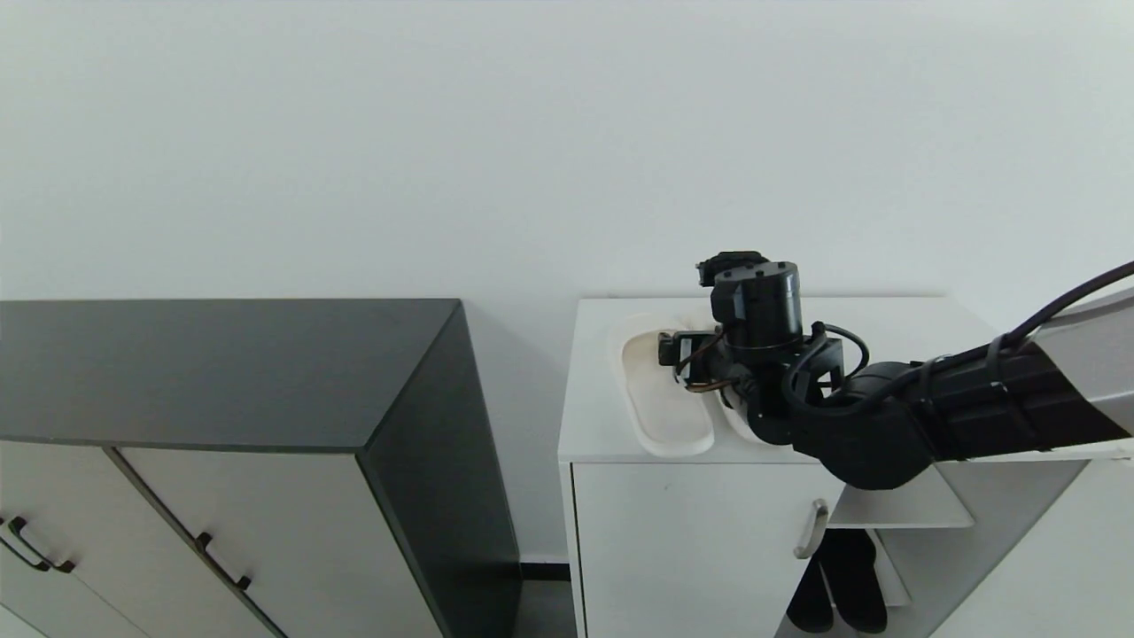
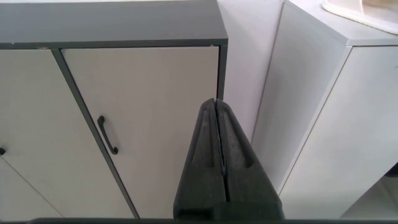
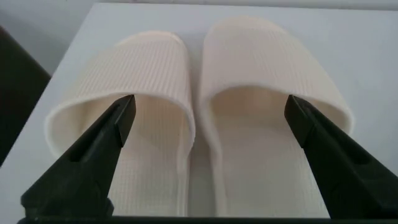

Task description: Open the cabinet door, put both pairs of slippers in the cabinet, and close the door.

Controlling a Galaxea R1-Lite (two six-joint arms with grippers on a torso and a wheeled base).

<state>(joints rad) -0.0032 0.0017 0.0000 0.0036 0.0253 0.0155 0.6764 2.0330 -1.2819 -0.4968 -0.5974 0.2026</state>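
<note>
Slippers, cream pair, lie side by side on top of the white cabinet. Right gripper is spread wide, one finger at each slipper, gripping nothing. Black slippers sit inside the cabinet's open right side, below a shelf. Left gripper is pressed closed and empty, facing the dark cabinet.

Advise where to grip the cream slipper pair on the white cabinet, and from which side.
Pinch the two straps together across their outer edges, coming down from above on the heel side. The cream slippers lie close side by side with their openings facing the right end effector, whose open jaws straddle both straps.
</note>
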